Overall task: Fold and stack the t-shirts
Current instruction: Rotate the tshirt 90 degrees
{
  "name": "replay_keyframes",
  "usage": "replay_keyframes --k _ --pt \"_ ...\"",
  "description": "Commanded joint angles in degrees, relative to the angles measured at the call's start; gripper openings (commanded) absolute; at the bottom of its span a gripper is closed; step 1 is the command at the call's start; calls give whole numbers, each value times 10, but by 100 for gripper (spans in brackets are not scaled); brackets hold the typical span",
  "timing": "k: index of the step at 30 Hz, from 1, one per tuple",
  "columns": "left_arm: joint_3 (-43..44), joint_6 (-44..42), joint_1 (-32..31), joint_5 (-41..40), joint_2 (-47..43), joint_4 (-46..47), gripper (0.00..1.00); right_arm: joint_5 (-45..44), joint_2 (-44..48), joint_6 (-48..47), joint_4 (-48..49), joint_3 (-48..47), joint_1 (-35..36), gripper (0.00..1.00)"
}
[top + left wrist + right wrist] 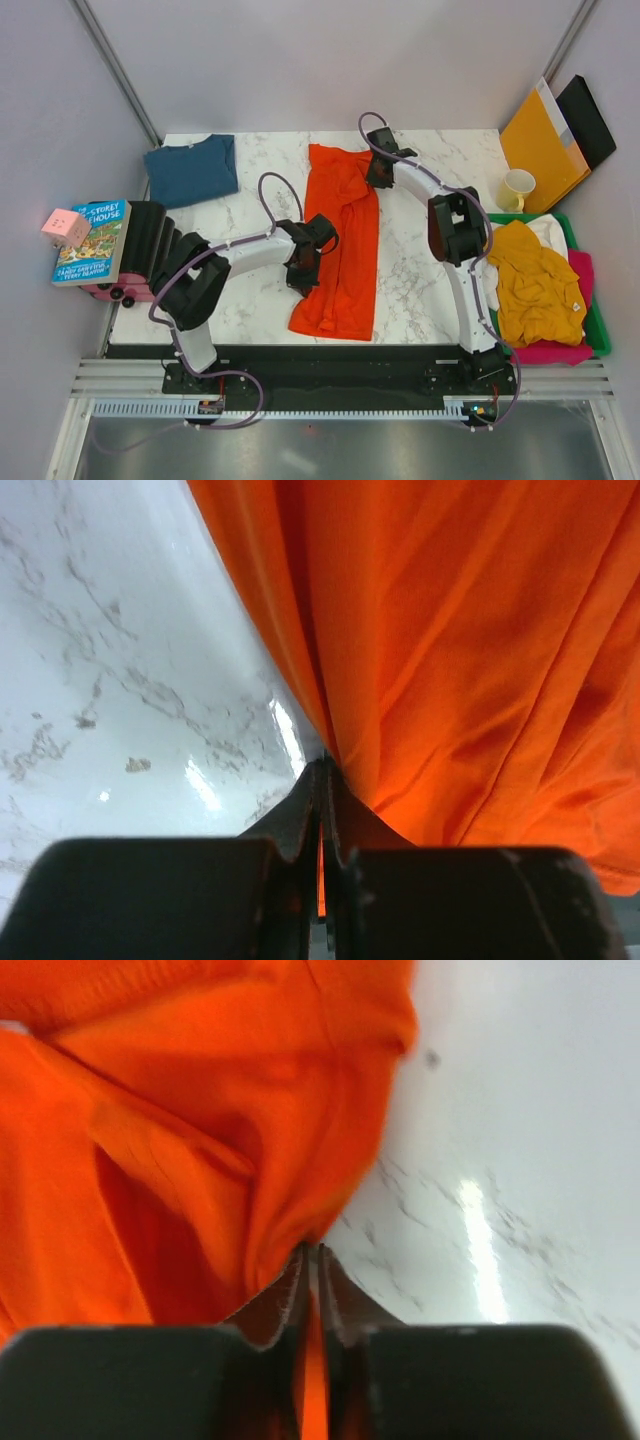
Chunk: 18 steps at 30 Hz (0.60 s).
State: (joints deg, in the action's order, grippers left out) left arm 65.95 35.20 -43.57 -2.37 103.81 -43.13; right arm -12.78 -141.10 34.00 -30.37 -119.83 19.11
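Orange shirt [345,285] at frame centre: light, limp, drapes and bunches. Left gripper [322,768] pinches its left edge, right gripper [312,1250] its upper-right edge; best held at hems.

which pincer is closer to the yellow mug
Right. The right pincer grips the orange shirt at its far end, to the left of the yellow mug. The left pincer grips the shirt's left edge on the near side, farther from the mug.
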Motion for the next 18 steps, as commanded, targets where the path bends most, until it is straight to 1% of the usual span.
replay_keyframes --k 1,2,3,4,5,6,7,8,10,11,12,13,14,15,16,17,18 --pt "-7 25 -19 -25 -84 -5 2 -27 118 -9 14 92 -11 27" --pt "-7 23 -19 -41 -128 -5 11 -29 169 -12 38 128 -12 38" --pt "-7 23 -18 -57 -153 -4 15 -30 195 -22 48 145 -12 59" --pt "-13 19 -18 -81 -176 7 27 -30 220 -25 57 160 -12 69" --pt "-18 15 -19 -88 -202 15 49 -21 264 -27 65 175 -12 74" --pt "-22 12 -18 -94 -243 22 56 -16 286 -29 68 202 -12 80" --pt "-35 3 -18 -96 -264 42 59 -11 307 -29 70 219 -9 82" --pt "-40 2 -18 -95 -279 46 60 -8 348 -28 71 256 -7 83" --pt "-57 5 -18 -88 -307 49 59 -5 389 -23 71 300 4 83" --pt "-65 7 -19 -82 -311 49 54 -7 431 -22 72 351 10 83" --pt "-88 10 -20 -76 -322 49 54 -16 454 -22 73 379 19 83" --pt "-101 20 -20 -64 -326 51 53 -22 476 -22 77 407 42 82" --pt "-115 26 -20 -59 -333 53 52 -26 518 -21 84 463 55 82" --pt "-145 30 -20 -55 -338 55 52 -38 537 -20 84 490 69 82" --pt "-162 40 -21 -45 -354 60 52 -44 556 -17 84 514 99 82" --pt "-178 44 -21 -40 -360 73 52 -48 590 -3 82 560 112 82" --pt "-208 48 -22 -26 -368 82 52 -53 607 7 80 585 125 80"
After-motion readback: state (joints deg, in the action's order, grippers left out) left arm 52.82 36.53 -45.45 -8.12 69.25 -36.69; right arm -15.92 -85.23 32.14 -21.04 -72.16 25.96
